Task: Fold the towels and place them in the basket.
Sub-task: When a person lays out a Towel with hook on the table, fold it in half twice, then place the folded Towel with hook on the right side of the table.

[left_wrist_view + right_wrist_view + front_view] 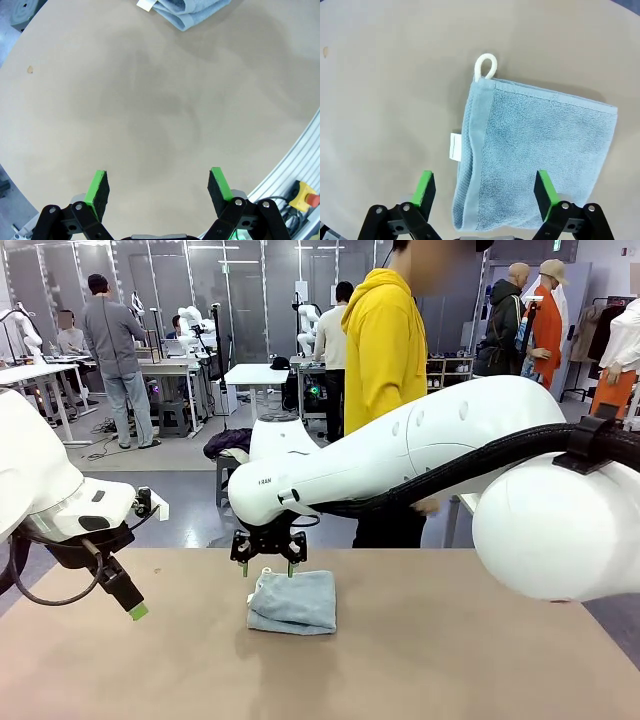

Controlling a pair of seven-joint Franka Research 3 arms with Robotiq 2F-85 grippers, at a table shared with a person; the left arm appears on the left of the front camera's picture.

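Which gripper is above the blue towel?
The right gripper, open over the towel's far edge; the left gripper hangs open over the table, away from it.

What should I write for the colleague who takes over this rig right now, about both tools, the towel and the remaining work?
Left tool: open, holds nothing, over bare table.
Right tool: open, holds nothing, close above the light blue towel.
The towel lies in the middle of the table, with its white tag and loop showing.
Done: this towel looks folded.
Left: grasp it and place it in the basket.
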